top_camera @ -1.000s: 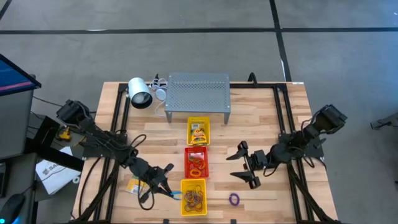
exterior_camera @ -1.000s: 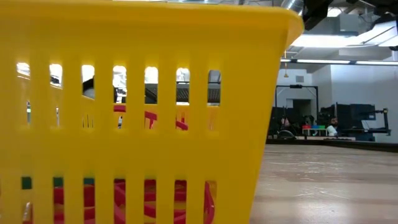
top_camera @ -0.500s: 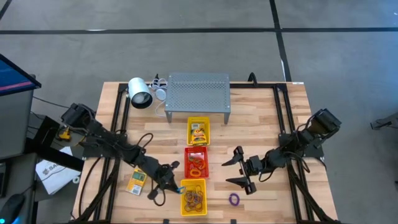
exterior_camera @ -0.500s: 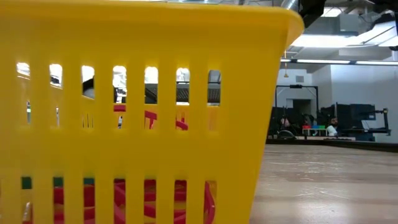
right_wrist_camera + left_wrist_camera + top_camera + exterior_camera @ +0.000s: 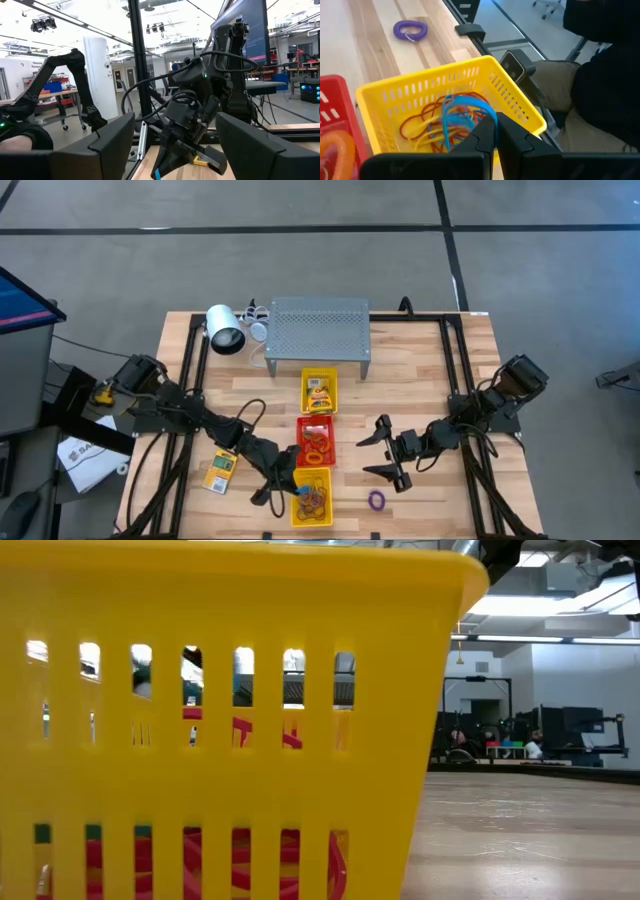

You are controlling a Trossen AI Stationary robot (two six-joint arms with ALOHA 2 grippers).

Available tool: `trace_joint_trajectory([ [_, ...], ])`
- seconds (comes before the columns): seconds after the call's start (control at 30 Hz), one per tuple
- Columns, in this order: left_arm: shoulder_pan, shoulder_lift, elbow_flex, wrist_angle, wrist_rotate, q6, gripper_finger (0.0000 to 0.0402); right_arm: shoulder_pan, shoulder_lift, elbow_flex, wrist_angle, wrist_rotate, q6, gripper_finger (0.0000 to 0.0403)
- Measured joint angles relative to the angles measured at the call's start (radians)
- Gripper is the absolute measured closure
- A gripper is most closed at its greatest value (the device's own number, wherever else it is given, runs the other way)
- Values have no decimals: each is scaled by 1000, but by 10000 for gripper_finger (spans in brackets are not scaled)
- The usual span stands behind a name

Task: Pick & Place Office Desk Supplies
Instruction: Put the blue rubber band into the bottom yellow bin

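Blue rubber band [image 5: 465, 112] pinched in left gripper [image 5: 495, 131], fingers closed tight on it, hanging over near yellow tray [image 5: 311, 496]; tray holds orange and red bands. Purple ring [image 5: 376, 500] on table right of that tray. Card packet [image 5: 220, 472] on table, left. Right gripper [image 5: 384, 452] right of red tray [image 5: 316, 441], fingers spread wide, holding nothing.

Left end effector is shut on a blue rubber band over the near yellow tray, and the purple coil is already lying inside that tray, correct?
Not quite. The left end effector is shut on the blue rubber band over the near yellow tray, but the purple coil lies on the bare table beside the tray, not in it. The left wrist view shows this; the high view agrees.
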Motion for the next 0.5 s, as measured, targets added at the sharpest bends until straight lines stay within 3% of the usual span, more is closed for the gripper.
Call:
trace_joint_trajectory([
  [0.5, 24, 15, 49, -61, 0, 11, 396, 0, 0, 0, 0, 0, 3, 129],
])
